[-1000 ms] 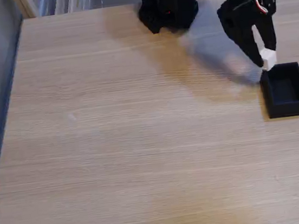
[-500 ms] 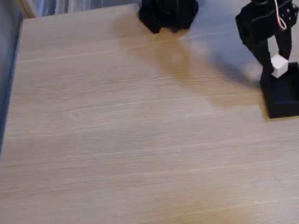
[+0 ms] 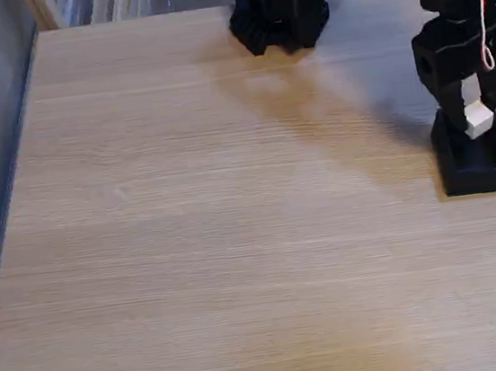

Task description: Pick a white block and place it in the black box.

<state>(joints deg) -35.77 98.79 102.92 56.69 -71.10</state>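
Here the black two-finger gripper pinches the small plain white cube directly above the matte black open-topped box on the pale wooden table, seemingly positioned to drop it inside.

White block tilted, above open black box.

White block, matte black box, pale wood-grain table.

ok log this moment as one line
gripper: shut on small white cube | position: over matte black open-topped box | cube: not released | surface: wooden table
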